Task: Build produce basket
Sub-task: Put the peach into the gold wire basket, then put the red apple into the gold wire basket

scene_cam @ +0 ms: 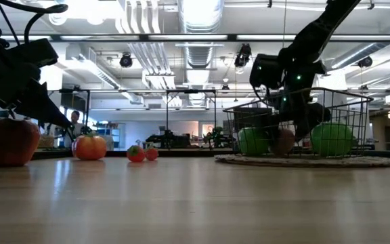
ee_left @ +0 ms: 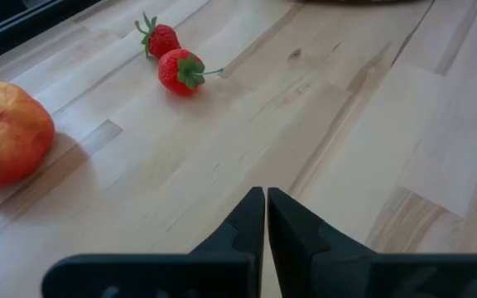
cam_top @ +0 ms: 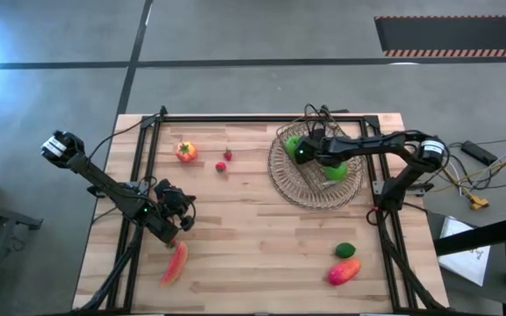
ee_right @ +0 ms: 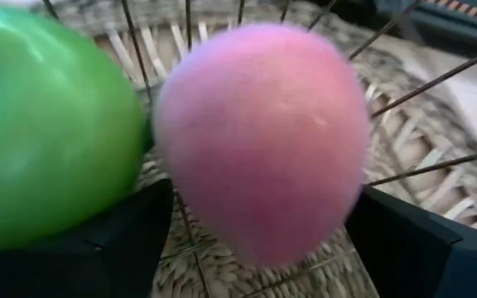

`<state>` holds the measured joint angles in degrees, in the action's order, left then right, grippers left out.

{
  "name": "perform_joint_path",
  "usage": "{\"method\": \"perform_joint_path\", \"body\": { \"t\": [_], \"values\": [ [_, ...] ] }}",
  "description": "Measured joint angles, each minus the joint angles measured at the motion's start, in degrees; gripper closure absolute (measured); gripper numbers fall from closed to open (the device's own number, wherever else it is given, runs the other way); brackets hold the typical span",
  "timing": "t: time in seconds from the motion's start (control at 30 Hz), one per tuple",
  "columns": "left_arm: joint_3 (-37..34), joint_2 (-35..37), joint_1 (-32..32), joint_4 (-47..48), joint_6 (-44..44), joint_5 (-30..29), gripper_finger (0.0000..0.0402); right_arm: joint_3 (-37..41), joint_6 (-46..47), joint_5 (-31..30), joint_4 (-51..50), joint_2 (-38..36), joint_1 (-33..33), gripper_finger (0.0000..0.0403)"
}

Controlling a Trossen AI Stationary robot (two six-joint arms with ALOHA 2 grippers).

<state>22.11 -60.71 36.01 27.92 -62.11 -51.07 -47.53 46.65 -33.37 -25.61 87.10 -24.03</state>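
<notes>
Two green apples (cam_top: 336,169) lie in the basket (cam_top: 281,172) beside the right gripper (cam_top: 311,150), whose fingers (ee_right: 412,244) stand wide on either side of a pink peach (ee_right: 263,136) — whether they press it I cannot tell. Left gripper (ee_left: 266,217) hovers over the desk (cam_top: 262,237) with fingers shut and empty — ahead of them lie two strawberries (ee_left: 180,70) and a tomato (ee_left: 7,132), behind them a long red pepper (cam_top: 175,262).
</notes>
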Motion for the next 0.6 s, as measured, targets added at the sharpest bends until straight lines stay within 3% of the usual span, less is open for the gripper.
{"method": "perform_joint_path", "body": {
  "t": [0.6],
  "values": [
    [0.00,0.00,0.02,-0.11,0.02,0.02,0.0400,-0.02,-0.86,2.02,-12.77,-15.60,1.85,0.0075]
  ]
}}
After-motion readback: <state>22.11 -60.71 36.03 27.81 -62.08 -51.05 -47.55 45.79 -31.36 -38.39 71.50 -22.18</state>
